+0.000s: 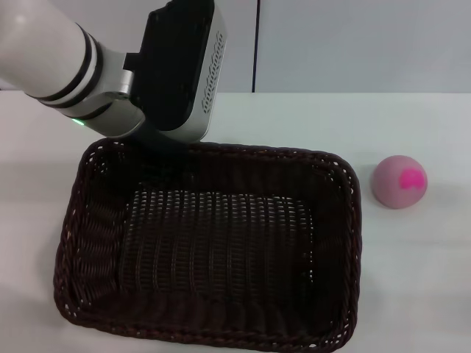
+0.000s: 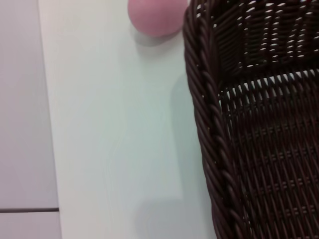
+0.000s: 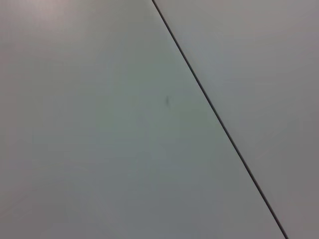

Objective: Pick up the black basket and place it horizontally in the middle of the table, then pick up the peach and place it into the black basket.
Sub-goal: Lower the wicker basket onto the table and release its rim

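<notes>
Left gripper (image 1: 171, 143) sits at the far rim of the black basket (image 1: 210, 246), fingers hidden, so grip state cannot be told. The basket lies lengthwise mid-table (image 1: 412, 279), so placement looks about finished; next comes releasing it, if it is still held, and reaching the peach (image 1: 399, 182), off to the gripper's right beside the basket. Count: one basket, one peach; right gripper not visible.

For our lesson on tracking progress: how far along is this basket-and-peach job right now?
Looks done: the black basket lies flat, long side across the table. In hand: the left pincer is at the basket's far rim; its fingers are hidden, so grip or release cannot be told. Left: the peach sits on the table to the basket's right, outside it. The right arm is out of sight.
</notes>
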### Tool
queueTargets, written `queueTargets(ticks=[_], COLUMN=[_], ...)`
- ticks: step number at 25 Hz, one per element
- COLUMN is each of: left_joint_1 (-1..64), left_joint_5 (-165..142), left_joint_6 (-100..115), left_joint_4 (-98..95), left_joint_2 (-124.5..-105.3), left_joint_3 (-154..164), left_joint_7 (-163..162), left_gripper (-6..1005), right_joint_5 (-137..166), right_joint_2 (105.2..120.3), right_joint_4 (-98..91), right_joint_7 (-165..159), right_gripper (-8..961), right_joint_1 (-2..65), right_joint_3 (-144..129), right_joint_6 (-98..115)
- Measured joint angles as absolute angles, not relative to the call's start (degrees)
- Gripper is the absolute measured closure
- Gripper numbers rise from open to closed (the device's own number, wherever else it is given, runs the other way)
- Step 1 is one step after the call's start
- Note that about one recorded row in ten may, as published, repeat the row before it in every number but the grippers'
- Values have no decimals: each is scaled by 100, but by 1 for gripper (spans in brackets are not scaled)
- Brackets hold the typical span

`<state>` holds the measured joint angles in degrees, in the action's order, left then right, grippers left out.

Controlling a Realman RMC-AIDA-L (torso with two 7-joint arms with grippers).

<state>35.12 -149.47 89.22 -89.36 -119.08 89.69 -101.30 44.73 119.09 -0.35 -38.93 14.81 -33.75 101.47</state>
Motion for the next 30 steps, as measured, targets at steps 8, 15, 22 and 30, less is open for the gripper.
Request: queueTargets(ticks=[8,15,22,30], left_joint_1=[3463,3345,3041,2302], left_joint_5=[-15016,-15023,-14937,-12745], left_joint_6=[8629,8584,8437,8189], left_joint_4=[-8911,-8939,-9037,-9055], left_joint_2=[-11908,-11890,-11867,-11836], left_joint_3=[9085,9087,8894,7254], left_joint_7=[-10504,-10609,-10644,-10276], left_gripper=[712,641,448,325], right_joint_5=[4477,4631,5046,7327], right_joint_2=[11910,11881,11854,11639], right_joint_4=[12,-64,-436,-3587], right_joint_7=[-3915,-4181,-4301,-7410], right_gripper=[393,399,405,411], right_joint_1=[1426,1349,1206,680], right_joint_3=[-3375,-3375,-3376,-3135], right_joint_6=[10256,10330,10359,9723])
